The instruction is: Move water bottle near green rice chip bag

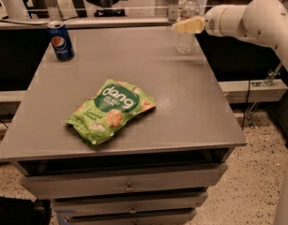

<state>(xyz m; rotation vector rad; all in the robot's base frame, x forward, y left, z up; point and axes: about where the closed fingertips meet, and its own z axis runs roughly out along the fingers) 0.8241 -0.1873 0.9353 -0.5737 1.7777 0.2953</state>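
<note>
1. While the white arm [246, 18] extends in from 3 o'clock, the gripper [185, 26] sits across the upper part of the water bottle [186, 43]; cannot tell if the claw is wide, narrow or clamped.
2. Water bottle: upright, table's 1 o'clock corner, well apart from the green rice chip bag [113, 109].
3. Bag: flat, just off centre toward 7 o'clock.
4. Pepsi can [61, 41]: upright, 11 o'clock corner.
5. Table [190, 107]: plain grey top, drawers [129, 187] below the front edge.
6. Room: speckled floor [256, 172] at 4 o'clock, pale ledge [134, 21] behind at 12.
</note>
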